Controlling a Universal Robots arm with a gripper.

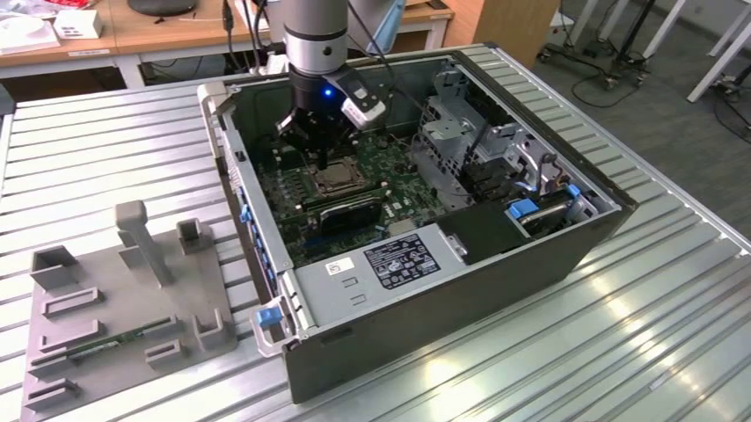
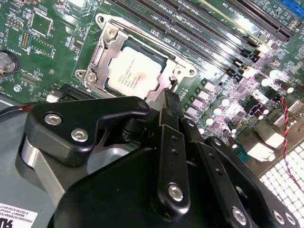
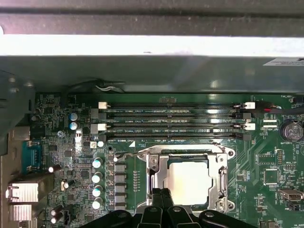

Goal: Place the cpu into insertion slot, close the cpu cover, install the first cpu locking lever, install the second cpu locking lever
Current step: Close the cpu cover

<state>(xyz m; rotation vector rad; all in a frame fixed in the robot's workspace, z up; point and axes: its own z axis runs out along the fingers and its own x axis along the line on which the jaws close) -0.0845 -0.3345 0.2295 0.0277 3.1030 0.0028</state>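
The end effector (image 1: pixel 319 163) is hanging upright from the arm inside the open computer case (image 1: pixel 470 290). Its two black fingers are pressing together into one narrow tip, clenched, with nothing visible between them. In both wrist views that tip (image 2: pixel 169 93) (image 3: pixel 161 192) is sitting right at one edge of the socket, though I cannot tell whether it is touching the metal.

The cpu (image 2: pixel 132 71) is lying flat in the insertion slot (image 2: pixel 149 51), its dull silver top facing up. The cpu cover (image 2: pixel 96 58) is lying down over it, framing the chip through its square window. The first wrist view is showing the same: cpu (image 3: pixel 190 183) seated, cover (image 3: pixel 154 180) flat around it. In the exterior view the cpu (image 1: pixel 337 178) is sitting just at 5 o'clock from the fingertips, on the green motherboard (image 1: pixel 294 189).

Beyond the socket, on the side away from the fingers, the long black memory slots (image 3: pixel 173 121) are running parallel to one another. A row of silver capacitors (image 3: pixel 97 178) is standing beside the socket.

Farther out in the exterior view, the labelled power supply (image 1: pixel 388 259) is sitting at 5 o'clock from the socket and the metal drive cage (image 1: pixel 470 145) at 2 o'clock. The case is resting on a ribbed metal tabletop (image 1: pixel 586 352), and a grey fixture plate (image 1: pixel 118 308) is lying at 8 o'clock from the case.
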